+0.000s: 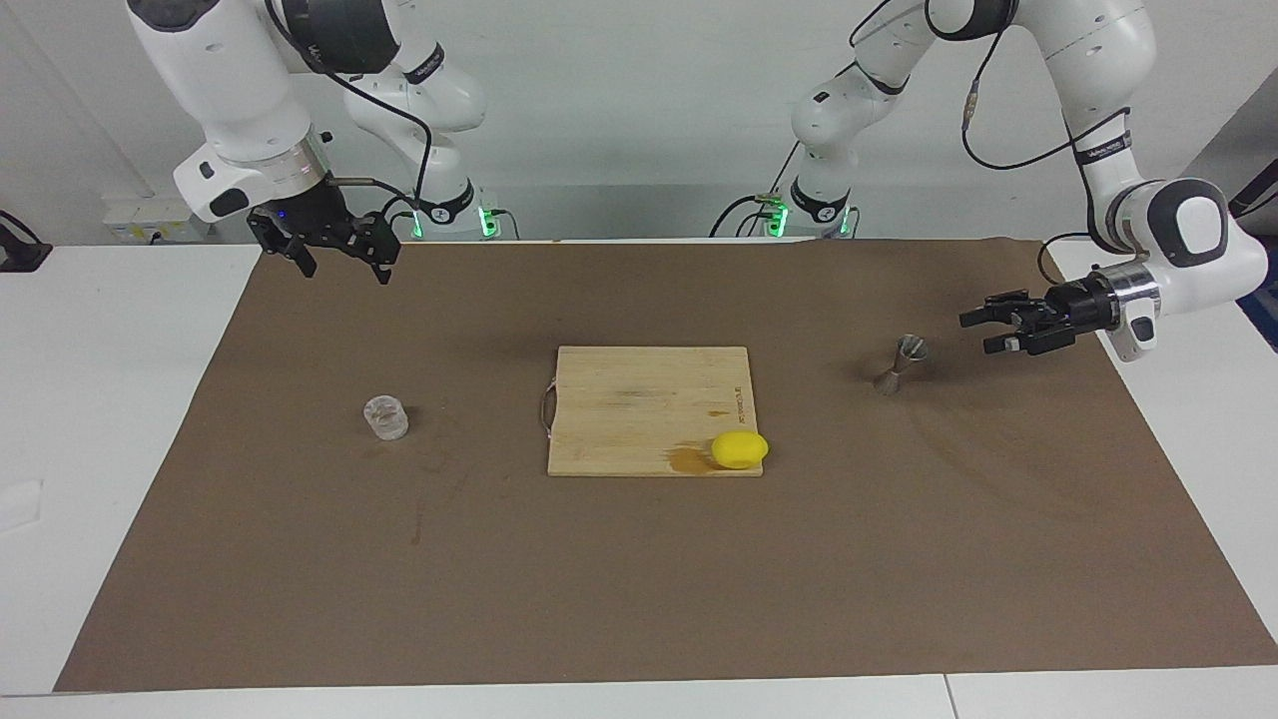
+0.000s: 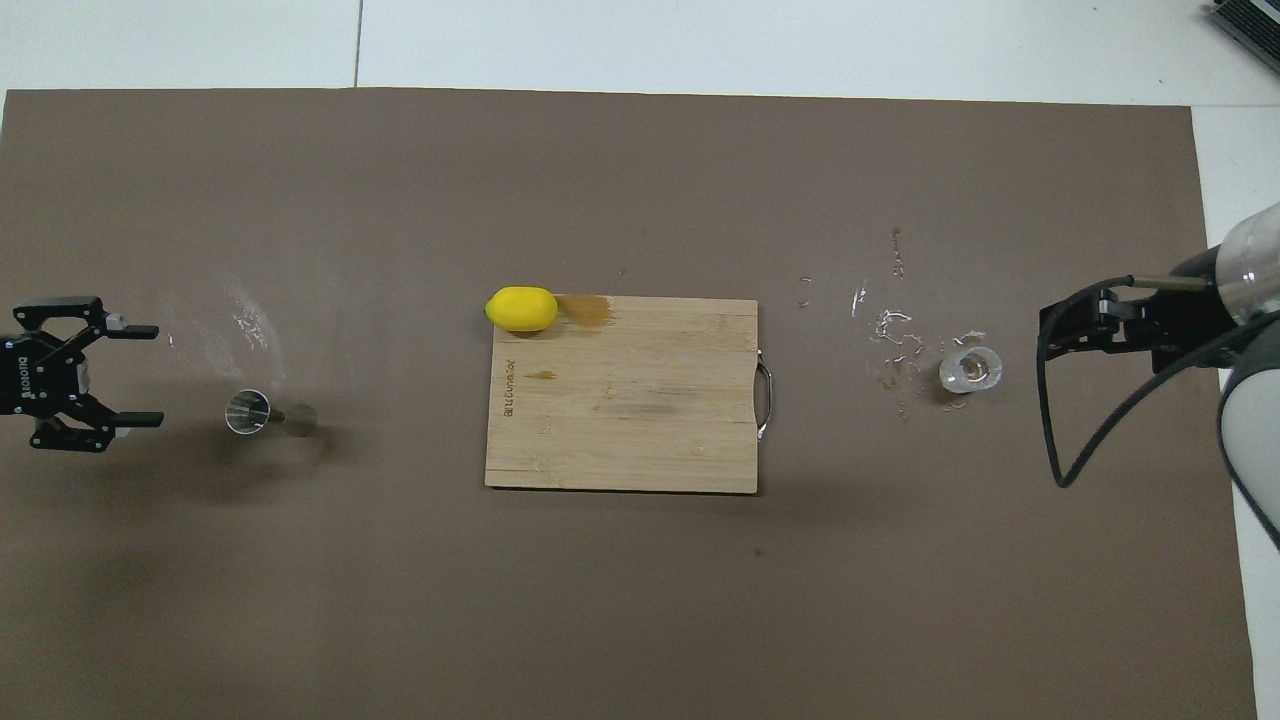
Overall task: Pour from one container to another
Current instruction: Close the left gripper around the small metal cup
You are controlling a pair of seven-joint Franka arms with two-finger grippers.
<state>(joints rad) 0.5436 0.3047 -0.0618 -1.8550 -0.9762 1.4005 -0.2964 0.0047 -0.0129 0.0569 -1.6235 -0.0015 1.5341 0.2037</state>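
Standing upright on the brown mat (image 1: 639,559) toward the right arm's end of the counter (image 1: 110,399), the glass (image 1: 385,417) sits alone with bare mat all round it, a placing that leaves room for a sideways grasp. Small wet marks (image 2: 890,340) glint on the mat just beside it in the overhead view. The jigger (image 1: 901,363) stands upright toward the left arm's end, well apart from the glass, its open upper cone ready to receive a pour. Between the two lies the board (image 1: 639,399), with a lemon (image 1: 740,449) on the corner farthest from the robots, at the jigger's end; neither belongs to the task, and the board separates the two vessels, so one vessel must presumably be carried across or over it.

The left tool (image 1: 1003,327) hovers low beside the jigger, apart from it, on the side toward the left arm's end. Its forearm lies nearly level, fingers pointing at the jigger and spread wide, holding nothing; the pose suggests a side approach to the narrow waist. The right tool (image 1: 334,255) hangs raised over the mat, at the glass's end of the counter. It points downward, fingers apart and empty, and appears to wait. No pouring has begun.
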